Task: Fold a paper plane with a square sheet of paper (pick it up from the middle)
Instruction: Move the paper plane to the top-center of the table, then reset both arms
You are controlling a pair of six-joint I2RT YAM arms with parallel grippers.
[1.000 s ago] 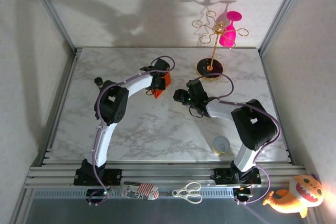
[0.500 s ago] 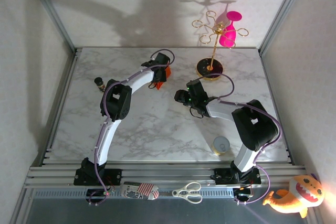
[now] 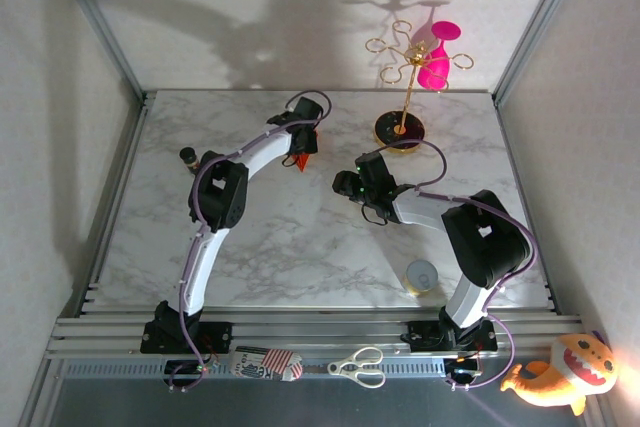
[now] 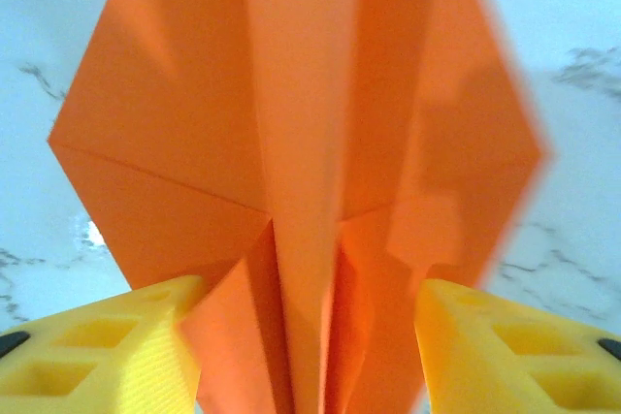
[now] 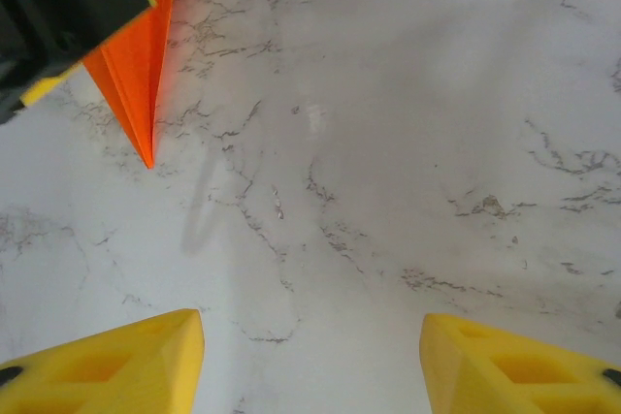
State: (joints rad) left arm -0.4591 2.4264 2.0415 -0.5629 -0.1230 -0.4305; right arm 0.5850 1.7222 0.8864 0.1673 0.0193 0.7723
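We see our left gripper [image 4: 306, 293] clamped on the orange plane [image 4: 301, 143], left of the gold stand [image 3: 401, 130], with the nose pointing down above the marble table [image 5: 408, 143]. Our right gripper [image 5: 310, 327] hangs just in front of the stand and slightly to its left, jaws apart over bare marble.

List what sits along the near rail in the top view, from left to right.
Left arm base, striped packet, scissors, right arm base, orange plush toy.
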